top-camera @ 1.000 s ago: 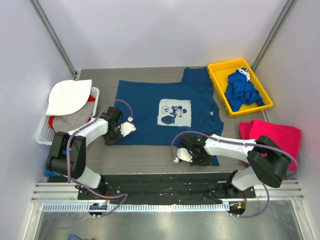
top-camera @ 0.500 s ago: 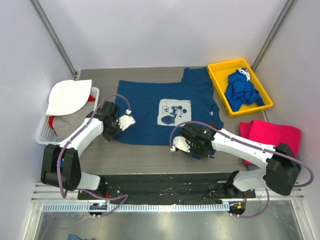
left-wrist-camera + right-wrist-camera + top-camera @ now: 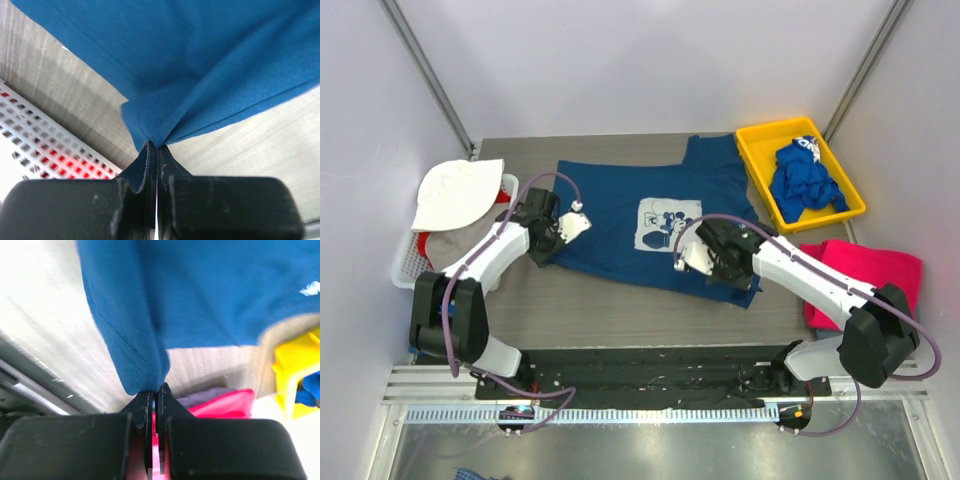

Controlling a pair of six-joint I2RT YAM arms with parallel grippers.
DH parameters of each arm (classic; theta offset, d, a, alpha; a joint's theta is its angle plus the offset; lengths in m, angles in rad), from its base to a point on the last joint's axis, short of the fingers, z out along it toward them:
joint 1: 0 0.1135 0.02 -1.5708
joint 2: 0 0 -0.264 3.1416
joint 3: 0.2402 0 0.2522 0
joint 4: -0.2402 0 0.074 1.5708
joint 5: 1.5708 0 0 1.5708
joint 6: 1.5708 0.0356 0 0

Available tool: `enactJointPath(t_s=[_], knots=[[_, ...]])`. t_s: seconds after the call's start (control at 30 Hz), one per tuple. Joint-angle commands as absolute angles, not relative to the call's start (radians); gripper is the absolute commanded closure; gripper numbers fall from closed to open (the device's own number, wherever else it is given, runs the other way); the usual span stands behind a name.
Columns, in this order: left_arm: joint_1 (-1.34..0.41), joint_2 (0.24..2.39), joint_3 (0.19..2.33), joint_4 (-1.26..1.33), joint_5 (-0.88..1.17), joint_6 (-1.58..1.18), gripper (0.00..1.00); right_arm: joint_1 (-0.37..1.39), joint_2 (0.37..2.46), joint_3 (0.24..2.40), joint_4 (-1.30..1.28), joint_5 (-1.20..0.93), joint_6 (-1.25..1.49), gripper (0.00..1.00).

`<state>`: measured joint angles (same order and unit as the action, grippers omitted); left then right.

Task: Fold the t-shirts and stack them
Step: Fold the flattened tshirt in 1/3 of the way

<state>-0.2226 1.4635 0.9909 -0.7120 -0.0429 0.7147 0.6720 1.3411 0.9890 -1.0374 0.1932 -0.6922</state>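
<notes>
- Top view: the navy tee (image 3: 650, 225) lies print-up across the middle of the surface (image 3: 610, 315), with its white mouse print facing the camera.
- The left hand (image 3: 550, 248) is clamped on the tee's near-left corner. The right hand (image 3: 728, 272) is clamped on the near-right hem.
- A blue tee (image 3: 802, 180) sits bunched in the yellow tray (image 3: 756, 160) at the far right. A pink tee (image 3: 865, 270) lies folded on the surface near that tray, beside the right arm.
- At the left edge, a white basket (image 3: 405, 270) holds cloth, and a folded white cloth (image 3: 455, 195) rests on top.
- Left wrist view: the left hand (image 3: 156, 160) has its jaws pressed together on a pinch of the navy tee (image 3: 200, 60), and the cloth fans out from the fingertips. The basket (image 3: 35, 135) is just beside, at the lower left, and the grey surface (image 3: 260, 140) shows to the right.
- Right wrist view: the right hand (image 3: 155, 395) grips the stitched hem of the navy tee (image 3: 210, 290), jaws tight together. Beyond the tips are the pink tee (image 3: 225, 405) and the tray (image 3: 295, 370), with the surface (image 3: 45, 315) at the left.
</notes>
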Motion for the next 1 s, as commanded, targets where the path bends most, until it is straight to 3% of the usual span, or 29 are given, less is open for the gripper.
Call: enactJointPath(t_s=[0.0, 0.57, 0.97], knots=[[-0.190, 1.538, 1.063, -0.612, -0.057, 0.707, 1.00, 0.574, 1.397, 1.107, -1.012, 0.216, -0.787, 0.99], [-0.175, 1.835, 1.330, -0.569, -0.097, 0.706, 1.00, 0.407, 1.750, 1.417, -0.937, 0.239, -0.888, 0.99], [-0.175, 1.865, 1.330, -0.601, -0.084, 0.721, 1.00, 0.391, 1.894, 1.629, -0.948, 0.302, -0.917, 0.99]])
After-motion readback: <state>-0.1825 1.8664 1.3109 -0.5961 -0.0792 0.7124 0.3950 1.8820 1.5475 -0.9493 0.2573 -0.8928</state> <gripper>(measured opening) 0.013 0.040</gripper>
